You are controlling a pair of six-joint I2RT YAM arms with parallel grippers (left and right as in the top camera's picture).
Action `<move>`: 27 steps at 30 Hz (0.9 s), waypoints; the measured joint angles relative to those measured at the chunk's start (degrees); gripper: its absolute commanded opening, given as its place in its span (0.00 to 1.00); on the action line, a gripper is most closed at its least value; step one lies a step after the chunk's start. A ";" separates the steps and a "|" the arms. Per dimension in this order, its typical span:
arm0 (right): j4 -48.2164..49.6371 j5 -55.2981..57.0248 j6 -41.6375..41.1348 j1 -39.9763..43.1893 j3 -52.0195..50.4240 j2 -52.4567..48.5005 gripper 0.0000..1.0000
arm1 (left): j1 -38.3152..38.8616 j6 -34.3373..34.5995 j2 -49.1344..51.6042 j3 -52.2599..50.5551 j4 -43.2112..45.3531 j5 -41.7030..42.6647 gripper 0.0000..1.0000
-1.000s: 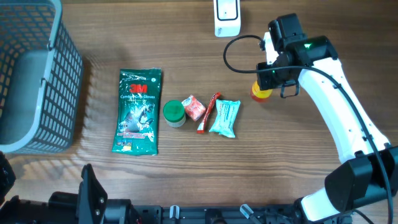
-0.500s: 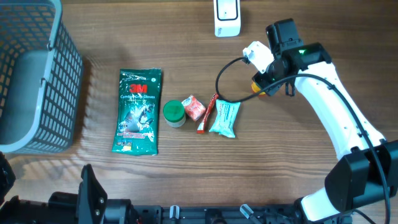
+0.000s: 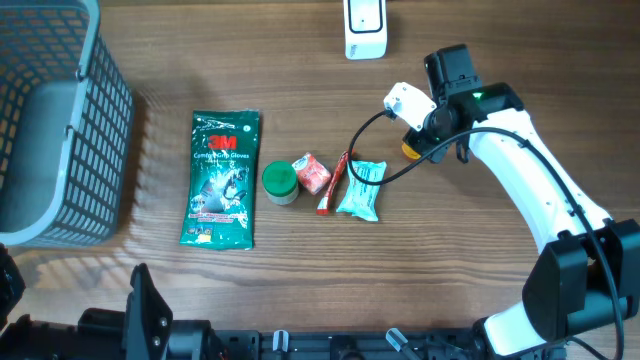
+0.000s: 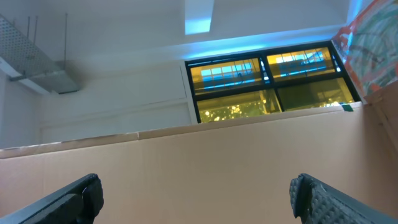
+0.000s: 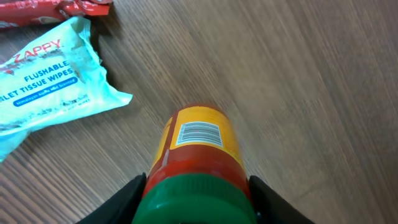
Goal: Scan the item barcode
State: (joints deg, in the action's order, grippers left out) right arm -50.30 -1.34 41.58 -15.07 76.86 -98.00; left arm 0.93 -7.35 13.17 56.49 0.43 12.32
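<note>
1. The thing to scan is a small bottle [image 5: 198, 155]: orange-yellow body, a red band under a broad green cap [image 5: 198, 199], and a white barcode label [image 5: 200, 134] with black bars facing up on the yellow part
2. In the right wrist view it fills the lower middle of the frame, cap nearest the lens and body pointing away over the wood-grain tabletop [image 5: 311, 74]; whether its far end rests on the wood I can't tell
3. From overhead only an orange sliver of it peeks out, right of centre in the upper half, tucked under the head of the right arm [image 3: 520, 170]
4. The right jaws stand one on each side of the green cap, their dark fingers [image 5: 127, 202] snug along its flanks at a middling spread; whether they are pinching it or sit just clear of it I can't tell
5. The left jaws are spread wide, their tips in the lower corners of the left wrist view, aimed up at a ceiling and lit windows
6. Just left of the bottle in the overhead view lies a pale blue-green tissue wipes packet [image 3: 360, 188], near it but not touching
7. Further left, in a row across the middle, come a red stick sachet [image 3: 336, 182], a small red and white packet [image 3: 312, 173], a green-lidded pot [image 3: 279, 182] and a green 3M gloves pack [image 3: 222, 178]
8. A white device [image 3: 364, 28] sits at the top edge, up and left of the bottle, and a grey mesh basket [image 3: 70, 110] fills the upper left corner
</note>
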 measured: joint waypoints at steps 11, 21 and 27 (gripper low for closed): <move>-0.15 -0.81 0.31 0.00 -0.66 1.09 1.00 | 0.00 0.00 0.00 0.00 -0.20 0.02 1.00; -1.11 2.14 -28.13 0.00 0.55 24.44 1.00 | 0.00 0.00 0.00 0.00 -0.20 0.70 1.00; -15.19 3.96 -62.47 0.00 0.85 30.25 1.00 | 0.00 0.00 -0.02 0.00 -1.77 0.98 1.00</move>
State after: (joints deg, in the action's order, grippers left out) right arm -65.49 2.61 -20.88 -15.07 77.71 -67.75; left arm 0.93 -7.35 13.15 56.49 -1.34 13.30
